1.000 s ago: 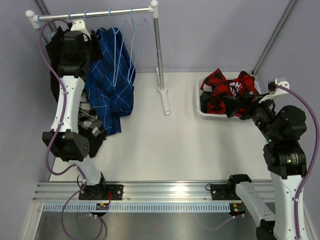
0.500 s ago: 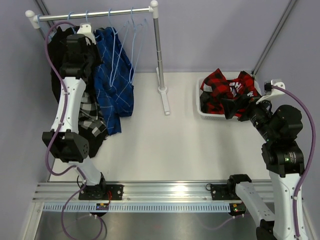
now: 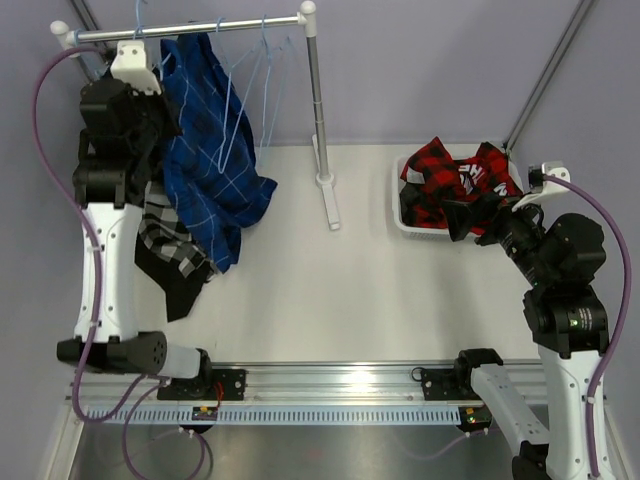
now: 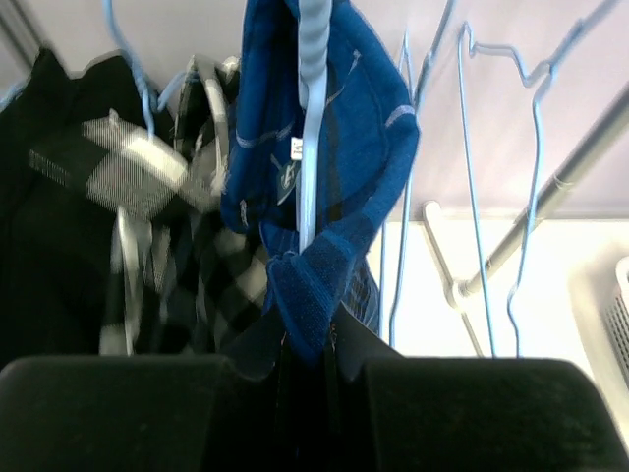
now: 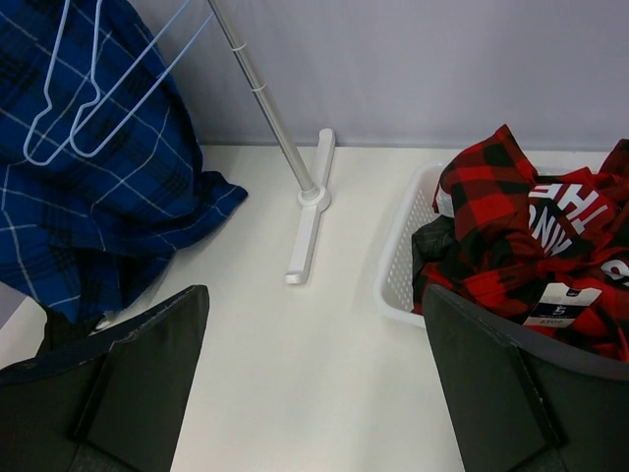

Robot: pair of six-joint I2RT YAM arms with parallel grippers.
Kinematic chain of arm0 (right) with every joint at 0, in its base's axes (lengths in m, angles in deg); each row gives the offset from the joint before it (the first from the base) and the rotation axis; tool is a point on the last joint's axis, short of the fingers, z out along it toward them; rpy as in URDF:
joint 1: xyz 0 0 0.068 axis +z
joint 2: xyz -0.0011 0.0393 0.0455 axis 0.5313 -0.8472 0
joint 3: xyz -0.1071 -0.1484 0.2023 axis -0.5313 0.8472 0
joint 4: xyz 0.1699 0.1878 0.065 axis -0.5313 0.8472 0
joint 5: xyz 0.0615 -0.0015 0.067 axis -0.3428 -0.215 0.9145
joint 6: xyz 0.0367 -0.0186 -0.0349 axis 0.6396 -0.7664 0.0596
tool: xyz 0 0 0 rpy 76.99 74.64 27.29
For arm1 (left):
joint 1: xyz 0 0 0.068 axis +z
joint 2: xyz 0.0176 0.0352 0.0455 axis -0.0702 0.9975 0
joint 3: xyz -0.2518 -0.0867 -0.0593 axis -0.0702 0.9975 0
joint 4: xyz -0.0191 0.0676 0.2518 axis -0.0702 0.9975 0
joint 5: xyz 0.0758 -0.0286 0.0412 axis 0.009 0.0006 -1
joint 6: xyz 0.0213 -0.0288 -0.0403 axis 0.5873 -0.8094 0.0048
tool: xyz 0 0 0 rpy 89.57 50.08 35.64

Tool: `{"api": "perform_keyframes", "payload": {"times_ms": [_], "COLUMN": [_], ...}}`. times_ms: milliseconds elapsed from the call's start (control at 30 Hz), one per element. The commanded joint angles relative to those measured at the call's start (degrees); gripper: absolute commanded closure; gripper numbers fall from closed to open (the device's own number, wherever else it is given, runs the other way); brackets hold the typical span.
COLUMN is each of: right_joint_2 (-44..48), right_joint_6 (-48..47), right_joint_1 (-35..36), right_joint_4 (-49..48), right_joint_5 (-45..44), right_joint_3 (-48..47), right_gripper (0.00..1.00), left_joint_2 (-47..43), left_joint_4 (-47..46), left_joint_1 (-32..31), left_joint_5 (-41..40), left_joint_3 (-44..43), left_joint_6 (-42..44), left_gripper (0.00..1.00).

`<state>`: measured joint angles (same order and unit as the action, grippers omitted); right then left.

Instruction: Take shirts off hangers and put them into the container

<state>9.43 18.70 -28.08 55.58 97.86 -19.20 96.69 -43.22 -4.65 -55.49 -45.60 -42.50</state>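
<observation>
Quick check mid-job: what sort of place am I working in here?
Most likely a lab test cell, not a home: bare lavender walls, arms bolted to an aluminium track, and a small clothes rail and white basket staged on a tabletop.

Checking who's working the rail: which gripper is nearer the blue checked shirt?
Left. The left gripper is shut on the blue checked shirt at the rail; the right gripper hangs open by the basket, across the table.
</observation>
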Motion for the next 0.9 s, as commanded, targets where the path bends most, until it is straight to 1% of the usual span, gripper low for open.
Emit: {"api": "perform_keyframes", "payload": {"times_ms": [0, 67, 100, 133, 200, 400, 533, 600, 767, 867], "right_joint_2": [0.5, 0.4, 0.2, 0.1, -0.2, -1.2, -1.8, -2.1, -2.6, -2.6], "right_joint_6": [-0.5, -0.6, -1.0, -1.1, -1.9, -3.5, -4.2, -4.0, -3.5, -3.7], "right_joint_1": [1.2, 1.9, 2.7, 3.3, 4.4, 9.2, 11.9, 12.9, 14.0, 14.1], "right_joint_4": [0.2, 0.3, 0.4, 0.4, 0.8, 1.3, 1.4, 1.3, 1.4, 1.8], "right_joint_5": [1.9, 1.8, 1.5, 1.2, 0.5, -0.8, -1.7, -1.6, -1.3, -1.2], "right_joint_3": [0.2, 0.4, 0.3, 0.1, 0.0, -0.3, -0.6, -0.4, 0.0, 0.1], "right_gripper": [0.01, 0.01, 0.01, 0.00, 0.00, 0.01, 0.01, 0.01, 0.01, 0.01], "left_joint_2": [-8.1, -12.9, -16.3, -16.3, -21.1, -32.6, -37.6, -39.5, -40.3, -40.4], "left_joint_4": [-5.2, -4.6, -3.6, -3.6, -1.2, 9.2, 16.7, 18.3, 20.9, 20.9], "left_joint_1": [0.3, 0.3, 0.3, 0.3, 0.3, 0.3, 0.3, 0.2, 0.0, -0.3], "left_joint_5": [0.0, -0.5, -0.8, -0.8, -1.1, 0.9, -0.4, -1.6, 5.9, 11.1], "left_joint_3": [8.2, 13.0, 17.2, 19.0, 23.5, 31.3, 34.9, 36.7, 42.6, 43.4], "left_joint_6": [-2.0, -2.9, -3.6, -3.7, -3.4, -3.7, -3.7, -3.3, -2.2, -1.9], "left_gripper": [1.00, 1.00, 1.00, 1.00, 1.00, 1.00, 1.00, 1.00, 1.00, 1.00]}}
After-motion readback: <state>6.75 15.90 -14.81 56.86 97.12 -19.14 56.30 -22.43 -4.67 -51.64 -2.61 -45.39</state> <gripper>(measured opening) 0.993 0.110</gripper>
